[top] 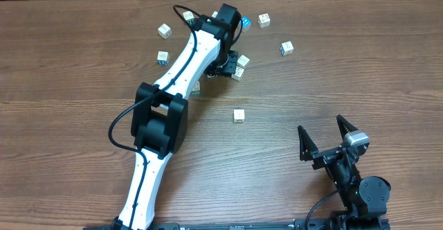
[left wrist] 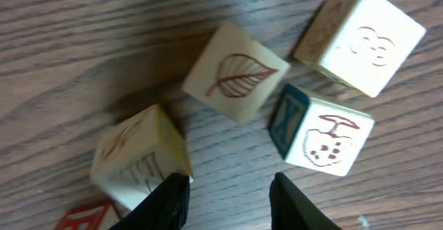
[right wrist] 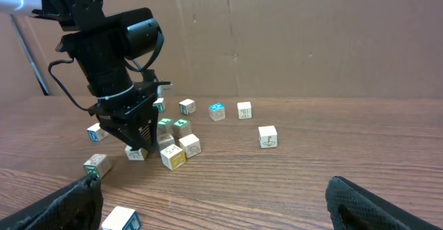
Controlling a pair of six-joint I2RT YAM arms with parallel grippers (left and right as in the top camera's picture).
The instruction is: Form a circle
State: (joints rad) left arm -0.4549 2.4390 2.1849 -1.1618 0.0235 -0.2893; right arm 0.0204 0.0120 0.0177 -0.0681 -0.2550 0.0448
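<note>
Brown wood table (top: 83, 77) filled the whole overhead shot. Cardboard (right wrist: 311, 36) stood along its far edge, and only the right wrist cam showed that properly. Left arm (top: 181, 60) stretched diagonally from the near edge up to the far middle, so from above it hid part of the pile. Right gripper (top: 324, 136) sat by the front right corner, fingers spread wide with nothing in them, well apart from everything else. Lots of open wood lay between it and the lone cube (top: 239, 116) in the middle, and both side edges had free room too.

Cubes (top: 241, 65) weren't a circle, more a loose scatter over the far half. A tight bunch sat under the left gripper (left wrist: 228, 202), with strays to its left, right and far side.

Left wrist cam gave the close-up the others couldn't. The fingers stood a little apart with bare wood between them, clamped on nothing. A pale cube (left wrist: 135, 157) sat right against one finger, though I couldn't tell if it touched. A leaf cube (left wrist: 235, 74) lay just past the tips, and a teal-sided cube (left wrist: 322, 140) was near the other finger, close beside the leaf one.
</note>
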